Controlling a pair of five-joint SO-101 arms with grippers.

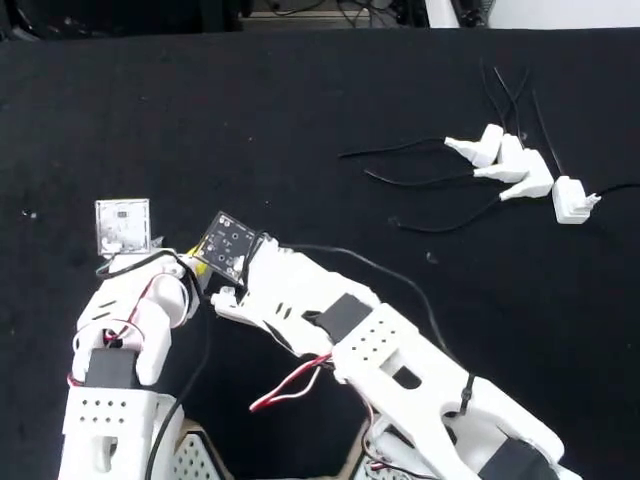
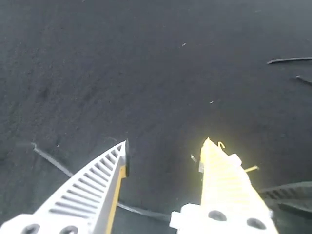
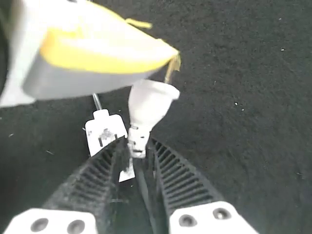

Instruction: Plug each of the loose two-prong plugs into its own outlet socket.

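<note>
Where the two arms meet, just beside the white outlet socket (image 1: 122, 225), the right pincer (image 3: 136, 144) is clamped on the narrow cord end of a white two-prong plug (image 3: 148, 105). Its black ridged fingers (image 3: 97, 185) press on either side of the plug's neck, and the plug's wide end points away from the wrist. The left pincer (image 2: 165, 146) is open, with one white finger and one yellow-faced finger spread over the bare black surface (image 2: 146, 73). Its yellow tip sits close by the held plug's wide end. A black cord (image 2: 48, 158) lies on the surface under it. Well apart from the outlet socket, far across the surface, the white plugs already joined to their sockets lie bunched close together, their thin black cords (image 1: 400, 150) trailing back toward the socket's side.
</note>
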